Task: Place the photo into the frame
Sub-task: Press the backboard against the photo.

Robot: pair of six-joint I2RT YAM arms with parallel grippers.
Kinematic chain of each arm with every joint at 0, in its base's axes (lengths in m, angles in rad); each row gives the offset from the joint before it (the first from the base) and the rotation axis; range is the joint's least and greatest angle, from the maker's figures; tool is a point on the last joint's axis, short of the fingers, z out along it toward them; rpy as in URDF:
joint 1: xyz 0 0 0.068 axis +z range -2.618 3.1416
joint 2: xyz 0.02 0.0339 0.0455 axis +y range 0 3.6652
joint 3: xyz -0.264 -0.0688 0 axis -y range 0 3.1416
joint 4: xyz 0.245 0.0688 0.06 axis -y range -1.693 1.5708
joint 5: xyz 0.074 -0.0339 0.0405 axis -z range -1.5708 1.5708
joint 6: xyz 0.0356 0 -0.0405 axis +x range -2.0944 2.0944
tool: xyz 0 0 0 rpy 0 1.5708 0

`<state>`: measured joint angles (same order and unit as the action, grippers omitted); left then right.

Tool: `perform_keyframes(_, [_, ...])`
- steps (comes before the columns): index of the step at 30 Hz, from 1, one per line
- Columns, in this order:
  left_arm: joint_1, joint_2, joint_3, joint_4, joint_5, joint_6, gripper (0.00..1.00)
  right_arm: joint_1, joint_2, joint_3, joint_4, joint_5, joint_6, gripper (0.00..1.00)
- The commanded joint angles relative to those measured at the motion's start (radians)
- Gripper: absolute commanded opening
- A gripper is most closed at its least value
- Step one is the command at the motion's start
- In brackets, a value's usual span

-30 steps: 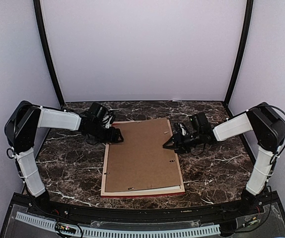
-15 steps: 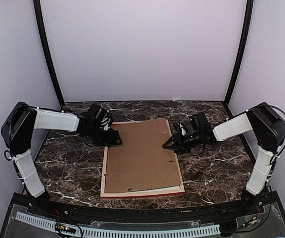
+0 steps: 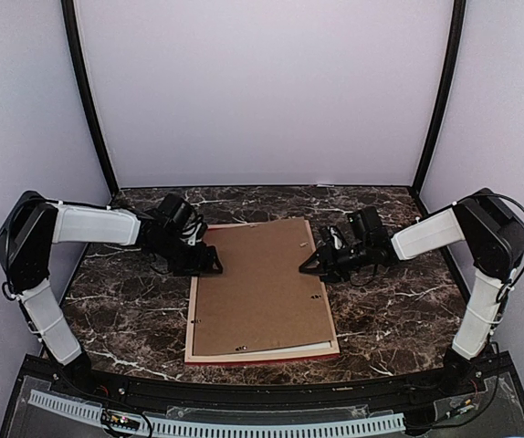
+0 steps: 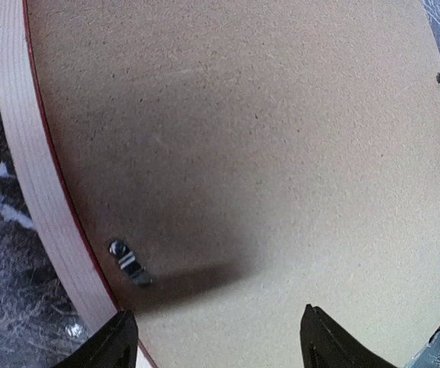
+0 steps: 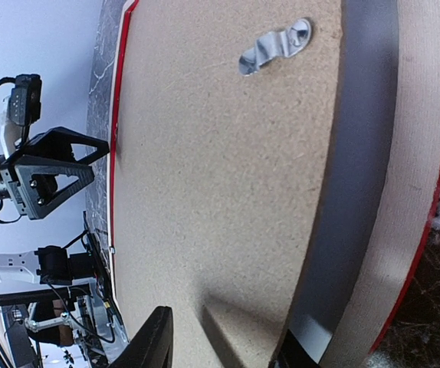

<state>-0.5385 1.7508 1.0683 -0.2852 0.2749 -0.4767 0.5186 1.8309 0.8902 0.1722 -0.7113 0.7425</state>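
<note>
Dark marble tabletop (image 3: 125, 310), lilac walls. Red-fronted pale-wood rectangular frame (image 3: 192, 315) lies face down at centre, plain brown backing board (image 3: 260, 292) on it. Left gripper (image 3: 214, 262) at frame's far left corner, fingers spread wide, empty. Right gripper (image 3: 306, 267) at frame's right edge, fingers apart over board edge.

Frame (image 3: 263, 356) lay face down on marble table (image 3: 399, 310), with brown backing board (image 3: 260, 287) on top and a thin white sliver showing along its near edge. Left gripper (image 3: 213, 262) sat at the board's far-left corner. Right gripper (image 3: 306, 266) sat at its right edge.
</note>
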Motion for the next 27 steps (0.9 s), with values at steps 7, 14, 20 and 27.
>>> perform_keyframes(7, [-0.077, -0.192, -0.061, -0.134, -0.076, 0.007, 0.77, 0.009, -0.028, 0.02, 0.034, 0.005, -0.009, 0.36])
perform_keyframes(14, [-0.152, -0.288, -0.158, -0.179, -0.083, -0.033, 0.77, 0.008, -0.033, 0.02, 0.025, 0.007, -0.017, 0.36])
perform_keyframes(20, [-0.214, -0.328, -0.246, -0.149, -0.049, -0.085, 0.78, 0.009, -0.031, 0.015, 0.032, 0.006, -0.016, 0.36])
perform_keyframes(27, [-0.263, -0.32, -0.282, -0.133, -0.043, -0.111, 0.78, 0.009, -0.029, 0.019, 0.022, 0.007, -0.021, 0.36])
